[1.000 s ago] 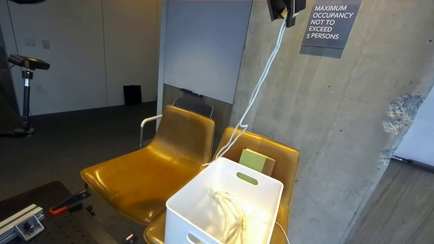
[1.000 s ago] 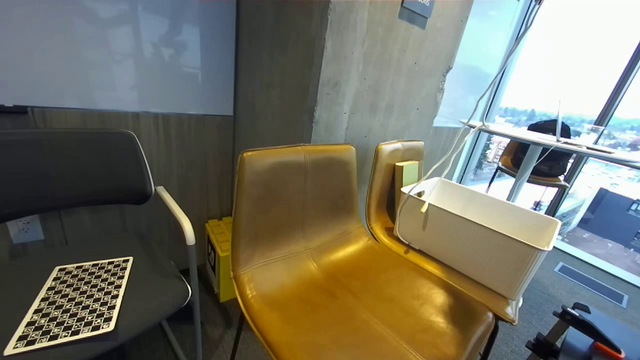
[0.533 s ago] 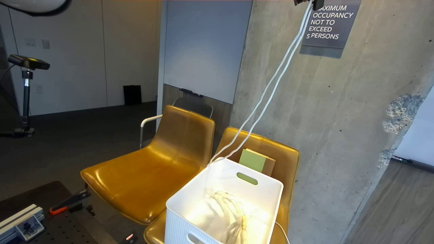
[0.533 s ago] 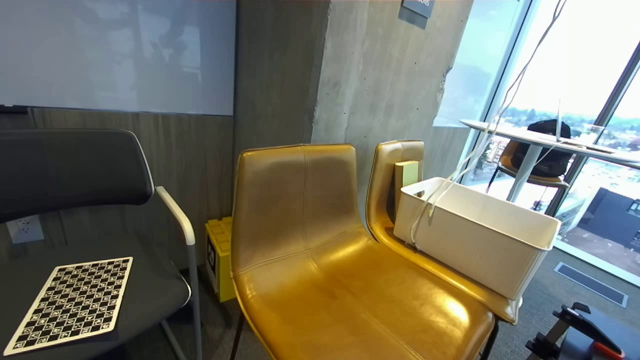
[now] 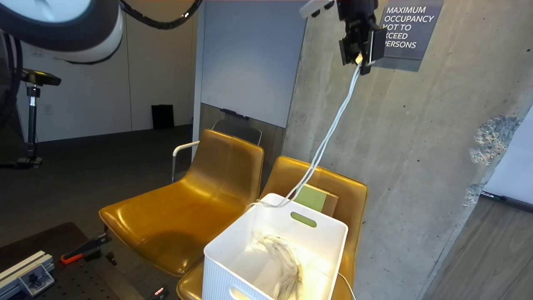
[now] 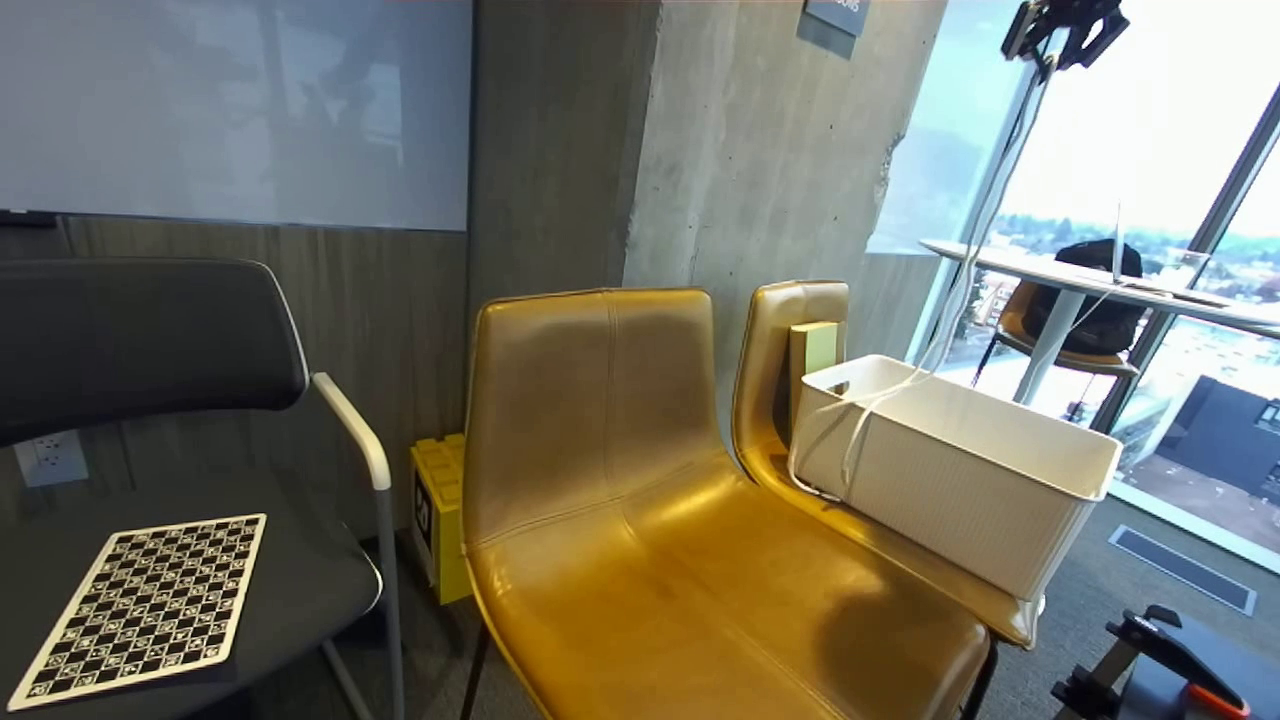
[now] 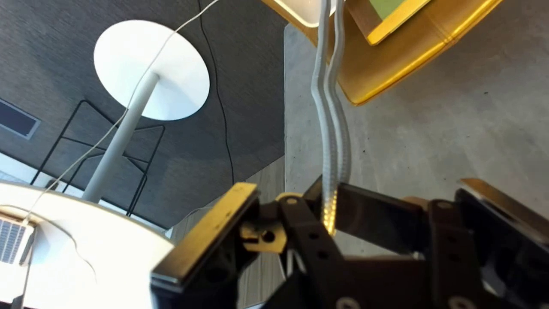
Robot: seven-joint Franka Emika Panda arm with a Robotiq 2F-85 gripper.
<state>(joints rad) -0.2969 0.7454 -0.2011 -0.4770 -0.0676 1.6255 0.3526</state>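
Observation:
My gripper hangs high above the white bin, shut on a pale cord. Two strands of that cord drop side by side from the fingertips to the bin's rim. In an exterior view the cord crosses the rim, and part of it dangles outside the wall. The wrist view shows both strands pinched between dark fingers. The bin is ribbed and rests on a tan chair. Inside it lie cream-coloured rope-like strands, seen only in an exterior view.
A green-and-brown book leans on the chair's back behind the bin. Another tan chair stands beside it. A concrete pillar rises behind. A round table is near the window; a clamp sits at the lower right.
My gripper went up partly out of view, then came down and is lower now. The cord's lower part has slackened across the bin's rim. An arm link has entered at upper left.

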